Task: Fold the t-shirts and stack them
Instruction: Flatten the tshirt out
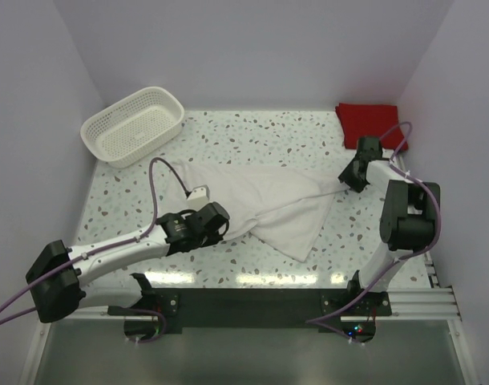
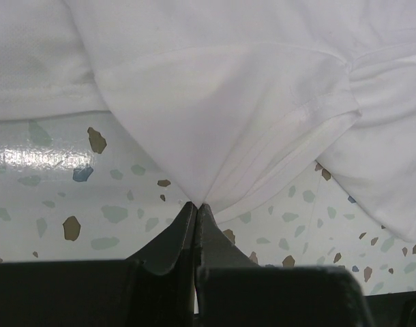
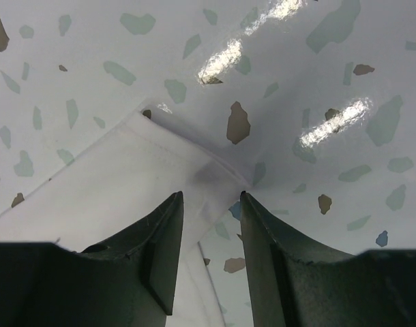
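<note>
Top external view: nearest the bases, the white t-shirt, spread rumpled mid-table, is pinched at its near-left edge by the fully closed left gripper. Its right corner is straddled by the right gripper, jaws narrowly apart. Farthest back, the red t-shirt is seen folded at the right and the basket at the left.
</note>
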